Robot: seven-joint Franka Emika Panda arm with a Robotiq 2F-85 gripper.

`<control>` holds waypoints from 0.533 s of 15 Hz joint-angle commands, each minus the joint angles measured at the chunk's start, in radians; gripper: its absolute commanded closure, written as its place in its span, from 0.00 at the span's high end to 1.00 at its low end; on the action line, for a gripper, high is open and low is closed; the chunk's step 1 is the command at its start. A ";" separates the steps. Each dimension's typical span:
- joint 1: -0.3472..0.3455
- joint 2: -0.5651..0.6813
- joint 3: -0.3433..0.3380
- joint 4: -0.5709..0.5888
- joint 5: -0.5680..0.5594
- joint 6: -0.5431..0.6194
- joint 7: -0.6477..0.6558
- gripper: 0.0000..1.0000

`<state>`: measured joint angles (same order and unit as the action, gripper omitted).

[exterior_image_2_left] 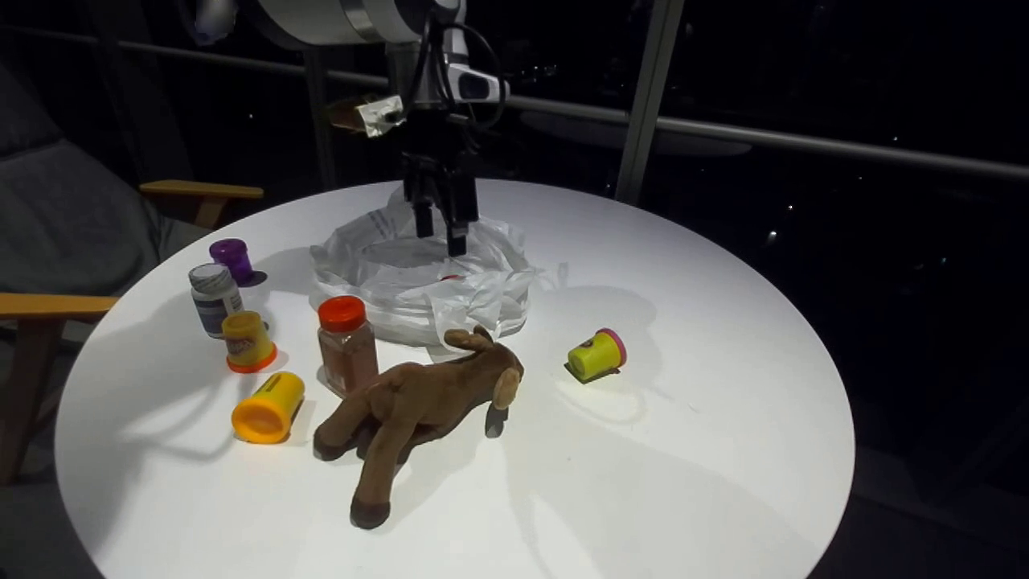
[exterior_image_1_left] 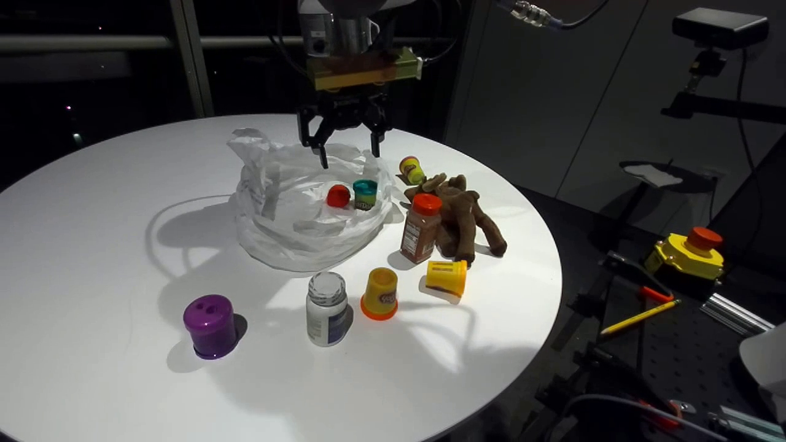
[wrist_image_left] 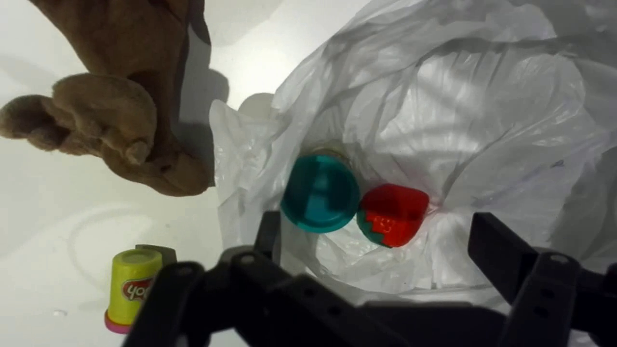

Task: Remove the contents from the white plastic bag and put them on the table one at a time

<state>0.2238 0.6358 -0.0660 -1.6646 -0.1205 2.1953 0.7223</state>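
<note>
The white plastic bag lies slumped open on the table, and in it sit a red strawberry toy and, just beside it, a teal-lidded tub; folds may hide more. In an exterior view, things already out flank the bag: purple tub at seven o'clock, white bottle at six, yellow tub at five, tipped orange-yellow tub at four, red-capped jar and brown plush animal at three, lime tub at two. Most of the emptying looks done; those two pieces seem left. The gripper hangs over the bag, its fingers spread wide and holding nothing. In the wrist view the red strawberry toy shows in the gap between them, a touch toward one o'clock, the teal-lidded tub toward ten.
</note>
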 commanded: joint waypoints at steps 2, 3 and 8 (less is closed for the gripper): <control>-0.063 0.019 0.035 0.005 0.102 0.052 -0.057 1.00; -0.071 0.027 0.042 0.006 0.124 0.064 -0.076 1.00; -0.059 0.053 0.047 0.023 0.156 0.127 -0.114 1.00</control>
<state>0.1618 0.6812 -0.0314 -1.6630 0.0066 2.2871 0.6396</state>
